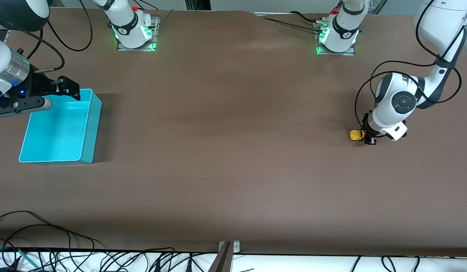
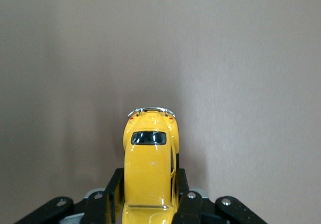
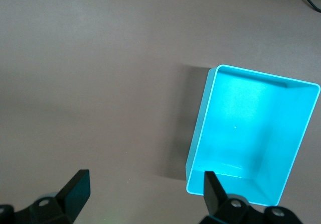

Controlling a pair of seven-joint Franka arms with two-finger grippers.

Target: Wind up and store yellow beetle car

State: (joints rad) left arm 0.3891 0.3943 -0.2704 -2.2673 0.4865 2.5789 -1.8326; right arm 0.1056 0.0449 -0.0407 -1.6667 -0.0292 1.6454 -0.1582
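The left gripper is clamped on the car, one black finger pressed to each flank. The car's long axis runs straight out from between the fingers, so about half the body projects clear of them, ending in a chrome bumper. It is low at the brown table, at the left arm's end; whether the wheels touch the surface cannot be told.

The car is a tiny, glossy, bright-yellow beetle with a rounded roof and one small dark window showing on top. In the front view it is a small yellow spot poking out beside the left gripper.

The bin, turquoise, open-topped and with nothing in it, sits at the right arm's end of the table, well apart from the car. The right gripper waits above the bin's edge, fingers spread wide and holding nothing.

Judging from this, the left arm alone is placed to work the car; storing it means crossing nearly the whole table.
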